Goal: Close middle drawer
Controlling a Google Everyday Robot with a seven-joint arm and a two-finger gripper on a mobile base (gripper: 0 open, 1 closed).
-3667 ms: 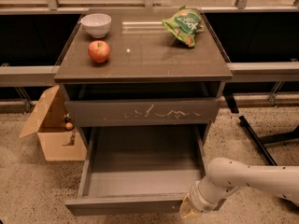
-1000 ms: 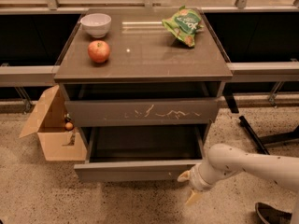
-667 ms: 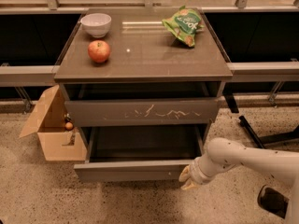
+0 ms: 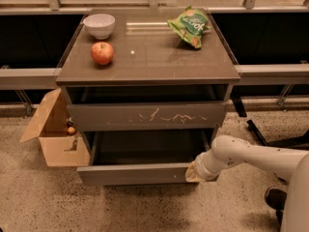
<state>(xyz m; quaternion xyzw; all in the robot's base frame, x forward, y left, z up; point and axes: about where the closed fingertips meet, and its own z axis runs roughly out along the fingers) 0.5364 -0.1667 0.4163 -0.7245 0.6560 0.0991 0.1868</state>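
Observation:
The middle drawer point(image 4: 133, 173) is a wide dark-grey drawer with a plain front panel. It stands partly open below the scratched grey drawer front point(image 4: 145, 116), with a dark strip of its inside showing. My gripper point(image 4: 193, 172) is at the right end of the plain front panel, pressed against it. The white arm point(image 4: 251, 156) comes in from the right. The fingertips are visible against the panel.
The cabinet top point(image 4: 149, 57) carries a white bowl point(image 4: 99, 25), a red apple point(image 4: 102, 52) and a green chip bag point(image 4: 189, 26). An open cardboard box point(image 4: 54, 134) stands on the floor left of the cabinet. Black chair legs point(image 4: 270, 139) lie at the right.
The middle drawer has slid inward from far open to only partly open. My gripper has moved with its front panel toward the cabinet.

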